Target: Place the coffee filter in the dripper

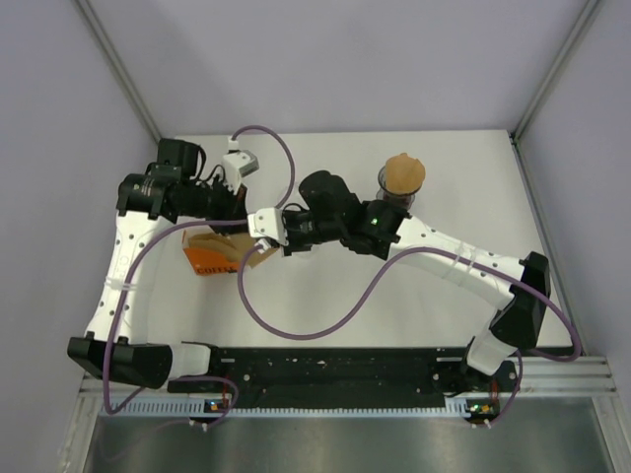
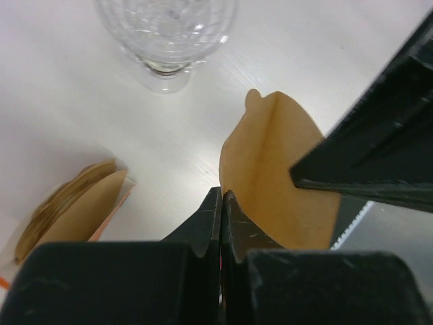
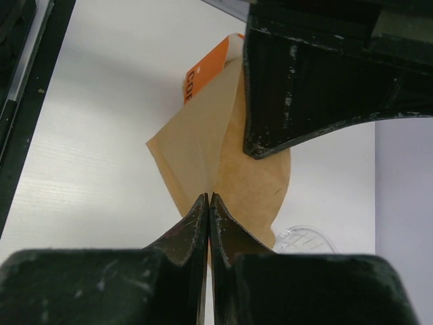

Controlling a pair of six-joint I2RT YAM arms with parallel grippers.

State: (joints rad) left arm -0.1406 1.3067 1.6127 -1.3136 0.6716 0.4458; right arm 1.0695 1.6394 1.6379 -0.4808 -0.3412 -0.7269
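Note:
A brown paper coffee filter (image 1: 258, 258) hangs between both grippers above the table, left of centre. My left gripper (image 2: 222, 194) is shut on one edge of the filter (image 2: 277, 169). My right gripper (image 3: 208, 198) is shut on the filter (image 3: 196, 149) from the other side, and its layers spread apart. In the top view the left gripper (image 1: 240, 225) and right gripper (image 1: 264, 244) meet over the filter. The clear glass dripper (image 1: 401, 189) stands near the table's middle, hidden under my right arm in the top view. It shows in the left wrist view (image 2: 166, 34) and the right wrist view (image 3: 304, 238).
An orange packet (image 1: 202, 258) with a stack of brown filters (image 2: 74, 203) lies on the table just left of the held filter; its orange edge also shows in the right wrist view (image 3: 206, 64). Purple cables loop over the table's middle. Grey walls enclose the table.

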